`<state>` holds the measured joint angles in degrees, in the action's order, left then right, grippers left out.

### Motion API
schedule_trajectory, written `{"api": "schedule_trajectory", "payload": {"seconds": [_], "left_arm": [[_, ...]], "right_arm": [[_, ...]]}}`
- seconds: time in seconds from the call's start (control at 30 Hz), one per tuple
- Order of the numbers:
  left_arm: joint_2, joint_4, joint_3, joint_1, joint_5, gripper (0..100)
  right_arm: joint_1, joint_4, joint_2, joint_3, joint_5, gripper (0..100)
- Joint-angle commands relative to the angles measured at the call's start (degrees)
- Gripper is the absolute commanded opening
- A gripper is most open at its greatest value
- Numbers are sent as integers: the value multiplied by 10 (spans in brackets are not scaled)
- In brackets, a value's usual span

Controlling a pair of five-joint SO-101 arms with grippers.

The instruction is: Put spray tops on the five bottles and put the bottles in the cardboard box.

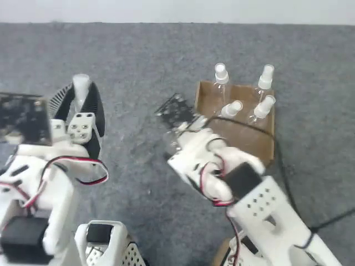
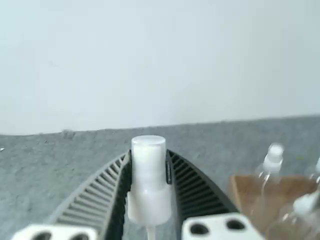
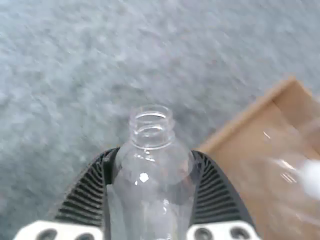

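Left wrist view: noted the left gripper (image 2: 148,162) pinching a white spray top (image 2: 148,175) between its jaws, head uppermost, with the thin dip tube (image 2: 150,232) hanging below. Placed in the high view on the side of the grey worktop (image 1: 138,55) away from the box, well apart from it.

Right wrist view: noted the right gripper (image 3: 150,160) clamped around a clear bottle (image 3: 150,175), held upright, neck open and bare, no top fitted. Located the cardboard box (image 3: 260,145) just beside that bottle.

High view: counted four bottles standing inside the cardboard box, each already carrying a white top: two at the far side (image 1: 221,75) (image 1: 266,77) and two nearer the arms (image 1: 232,108) (image 1: 264,105). Noted bare box floor on the near side of them.

Judged four of the five units finished and boxed. Judged the fifth to be mid-assembly, with bottle and top each in a separate gripper and not yet brought together. Outstanding: lining the dip tube up over the open neck, seating the spray top, then setting the completed bottle into the free part of the box. Unable to confirm how firmly the four fitted tops are seated.
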<state>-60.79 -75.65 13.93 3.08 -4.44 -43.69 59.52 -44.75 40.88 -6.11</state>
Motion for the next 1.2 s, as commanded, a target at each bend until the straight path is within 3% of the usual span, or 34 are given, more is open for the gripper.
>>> {"api": "schedule_trajectory", "payload": {"seconds": [0.0, 0.2, 0.33, 0.5, 0.6, 1.17], "left_arm": [[-17, 58, -22, 2, -68, 13], [-18, 133, 15, 2, -164, 13], [-15, 208, 68, 1, -178, 13], [-19, 271, 154, -31, -178, 13], [-18, 286, 174, -37, -177, 13], [-19, 313, 288, -58, -178, 13]], "right_arm": [[-36, -87, 7, 33, 36, 6], [-64, -126, 7, 73, 8, 6], [-76, -146, 7, 76, -16, 6], [-86, -240, 7, 121, 11, 6], [-85, -276, 7, 144, 41, 6], [-82, -278, 7, 149, 40, 6]]}}
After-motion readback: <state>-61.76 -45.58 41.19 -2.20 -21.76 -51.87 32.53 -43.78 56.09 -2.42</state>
